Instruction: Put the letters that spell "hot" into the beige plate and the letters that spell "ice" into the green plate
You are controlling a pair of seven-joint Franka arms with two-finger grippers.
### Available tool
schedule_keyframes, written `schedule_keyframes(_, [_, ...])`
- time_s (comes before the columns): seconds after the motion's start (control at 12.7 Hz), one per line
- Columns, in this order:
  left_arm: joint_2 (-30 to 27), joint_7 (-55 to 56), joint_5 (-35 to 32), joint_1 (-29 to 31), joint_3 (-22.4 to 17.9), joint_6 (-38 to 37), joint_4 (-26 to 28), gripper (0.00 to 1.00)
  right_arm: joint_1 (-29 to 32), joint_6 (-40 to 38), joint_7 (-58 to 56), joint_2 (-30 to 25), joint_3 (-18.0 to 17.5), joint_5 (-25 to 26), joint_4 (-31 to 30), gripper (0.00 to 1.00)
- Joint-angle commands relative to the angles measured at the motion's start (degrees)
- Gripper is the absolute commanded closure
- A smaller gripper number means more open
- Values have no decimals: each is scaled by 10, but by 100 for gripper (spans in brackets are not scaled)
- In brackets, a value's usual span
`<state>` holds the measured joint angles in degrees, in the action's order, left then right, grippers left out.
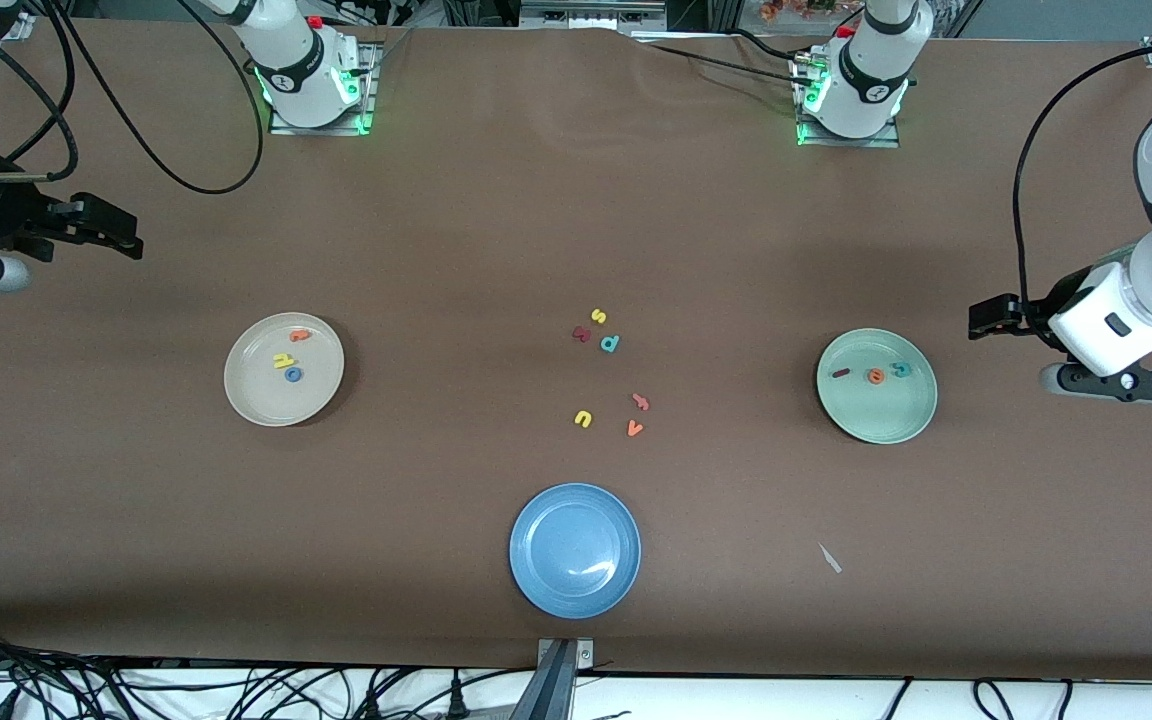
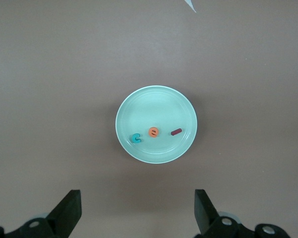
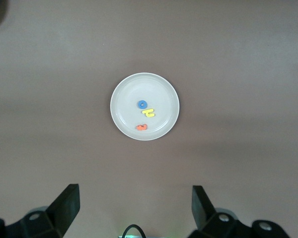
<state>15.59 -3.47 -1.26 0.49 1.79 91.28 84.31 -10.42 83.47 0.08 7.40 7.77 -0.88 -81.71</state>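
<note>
Both hands hang with fingers apart and empty: left hand [image 2: 136,210] above the green plate [image 2: 139,104] holding i, c, e; right hand [image 3: 134,208] above the beige plate [image 3: 124,87] holding h, o, t. Sorting looks complete; best simply keep clear of both plates.

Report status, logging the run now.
Left gripper and right gripper open, empty. Hot letters in beige plate; ice letters in green plate.

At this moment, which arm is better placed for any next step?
Neither: no step remains. The h, o, t lie in the beige plate, i, c, e in the green plate.
</note>
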Motion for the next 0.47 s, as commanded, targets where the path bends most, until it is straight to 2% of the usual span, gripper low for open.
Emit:
schedule_keyframes(0.0, [-21, -9, 16, 0, -4, 10, 23, 0, 1, -9, 6, 3, -1, 6, 12, 0])
schedule_keyframes(0.39, [-21, -12, 17, 7, -4, -2, 24, 0, 2, -9, 6, 3, 0, 6, 12, 0])
